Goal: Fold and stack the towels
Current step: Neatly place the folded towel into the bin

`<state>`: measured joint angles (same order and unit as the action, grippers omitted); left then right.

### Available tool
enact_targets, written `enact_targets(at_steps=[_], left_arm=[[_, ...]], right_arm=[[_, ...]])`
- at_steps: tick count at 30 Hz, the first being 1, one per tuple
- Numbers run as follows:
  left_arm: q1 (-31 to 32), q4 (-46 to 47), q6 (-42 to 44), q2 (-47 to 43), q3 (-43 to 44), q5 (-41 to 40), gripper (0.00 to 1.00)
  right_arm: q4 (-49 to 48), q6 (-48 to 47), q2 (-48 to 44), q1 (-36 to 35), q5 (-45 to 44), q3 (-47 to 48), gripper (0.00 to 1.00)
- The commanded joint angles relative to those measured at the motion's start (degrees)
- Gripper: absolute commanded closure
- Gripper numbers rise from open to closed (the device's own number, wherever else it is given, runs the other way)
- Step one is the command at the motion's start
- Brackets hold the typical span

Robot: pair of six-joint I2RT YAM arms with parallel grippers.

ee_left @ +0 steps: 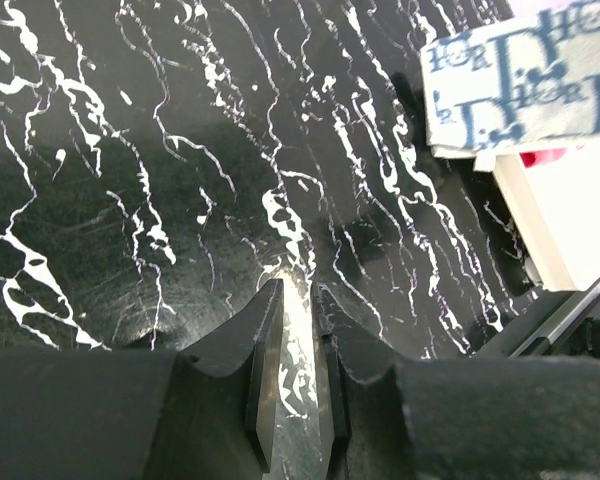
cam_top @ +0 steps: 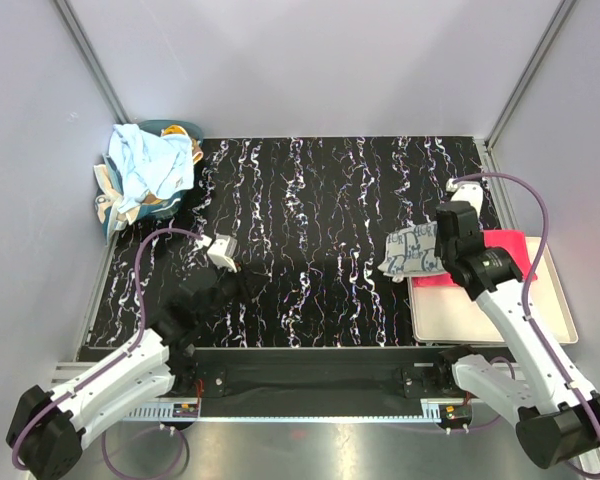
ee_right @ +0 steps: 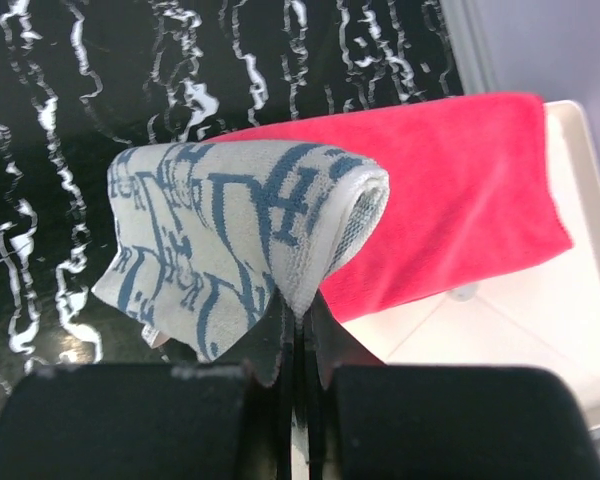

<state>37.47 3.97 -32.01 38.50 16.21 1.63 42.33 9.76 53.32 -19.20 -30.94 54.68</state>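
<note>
A pale grey towel with a dark-blue monogram [ee_right: 220,220] hangs folded over itself, pinched at its lower fold by my right gripper [ee_right: 300,310], which is shut on it. It sits at the left edge of the cream tray [cam_top: 500,320], partly over the pink-red towel [ee_right: 460,200] lying flat on the tray. In the top view the monogram towel [cam_top: 412,252] shows left of the right gripper [cam_top: 438,258]. A light blue towel [cam_top: 145,165] lies crumpled at the far left corner over a cream cloth. My left gripper [ee_left: 298,290] hovers low over the black mat, jaws slightly apart and empty.
The black, white-veined mat [cam_top: 320,230] covers the table. Grey walls with metal rails close in the back and both sides. The tray [ee_right: 520,330] lies by the right wall. In the left wrist view the monogram towel [ee_left: 525,75] and the tray [ee_left: 580,220] are at the far right.
</note>
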Motion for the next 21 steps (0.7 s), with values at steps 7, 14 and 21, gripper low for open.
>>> enact_targets(at_steps=[7,14,21], left_arm=[[0.3,4.2,0.2,-1.8,-1.8,-0.6,0.78],[0.3,4.5,0.3,-1.3,-2.3,-0.6,0.78],[0.3,4.8,0.2,-0.7,-2.4,-0.2,0.78]], right_arm=[[-1.5,-9.0,0.6,9.8,1.0,6.0,1.00],[-0.8,-11.2,2.2,14.7,5.0,7.1,1.00],[-0.2,-13.4,1.9,19.4,7.9,6.8,1.00]])
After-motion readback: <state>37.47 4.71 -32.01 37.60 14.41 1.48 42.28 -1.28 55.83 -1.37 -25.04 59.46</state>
